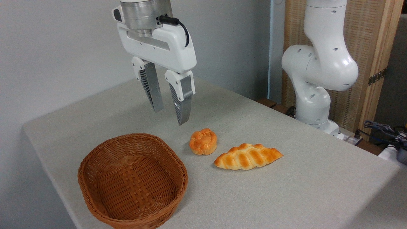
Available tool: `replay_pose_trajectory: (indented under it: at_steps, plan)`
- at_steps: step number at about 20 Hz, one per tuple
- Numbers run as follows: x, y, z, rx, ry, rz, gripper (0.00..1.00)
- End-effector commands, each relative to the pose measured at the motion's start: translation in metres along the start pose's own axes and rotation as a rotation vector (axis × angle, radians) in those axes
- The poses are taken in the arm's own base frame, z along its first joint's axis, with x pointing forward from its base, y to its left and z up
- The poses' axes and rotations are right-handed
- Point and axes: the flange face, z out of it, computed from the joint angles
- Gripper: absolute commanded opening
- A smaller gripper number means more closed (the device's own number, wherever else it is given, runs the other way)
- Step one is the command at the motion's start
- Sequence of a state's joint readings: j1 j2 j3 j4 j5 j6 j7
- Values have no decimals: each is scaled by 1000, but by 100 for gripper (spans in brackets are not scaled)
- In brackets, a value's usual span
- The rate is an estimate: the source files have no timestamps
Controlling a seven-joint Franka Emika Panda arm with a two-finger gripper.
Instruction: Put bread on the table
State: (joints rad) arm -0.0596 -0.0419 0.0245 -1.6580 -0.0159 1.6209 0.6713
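Above the table [302,178], my gripper [170,116] is hanging with its two fingers [153,92] parted and nothing between them, tips pointing down and well clear of the cloth. Just below and slightly right of my tips, the small round bun [203,141] is sitting on the cloth. Further right and a bit nearer the camera, the bread [248,156] is lying flat on the table, long axis running left-low to right-high, just beside the bun but not touching it. Below and left of me, the wicker basket [133,181] is standing empty. Behind, far right, the arm's base [314,95] is standing at the table edge.

Judging from this: the loaf is already resting on the table and out of the basket, so I'm treating the placing as done and the step in hand as clearing away. Doing it well means I'm going straight up, keeping the fingers parted, not sweeping sideways over the bun or the loaf, so nothing gets nudged. Also watching the basket rim to my lower left. No re-grasp needed as far as I can judge.
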Motion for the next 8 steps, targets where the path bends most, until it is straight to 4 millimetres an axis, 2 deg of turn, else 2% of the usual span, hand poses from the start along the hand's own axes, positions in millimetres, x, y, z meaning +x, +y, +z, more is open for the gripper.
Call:
replay_pose_trajectory:
  at_steps: [1,8]
  plan:
    - [-3,-1,-6,3,-16,17,100]
    - [-3,-1,-9,1,-7,12,100]
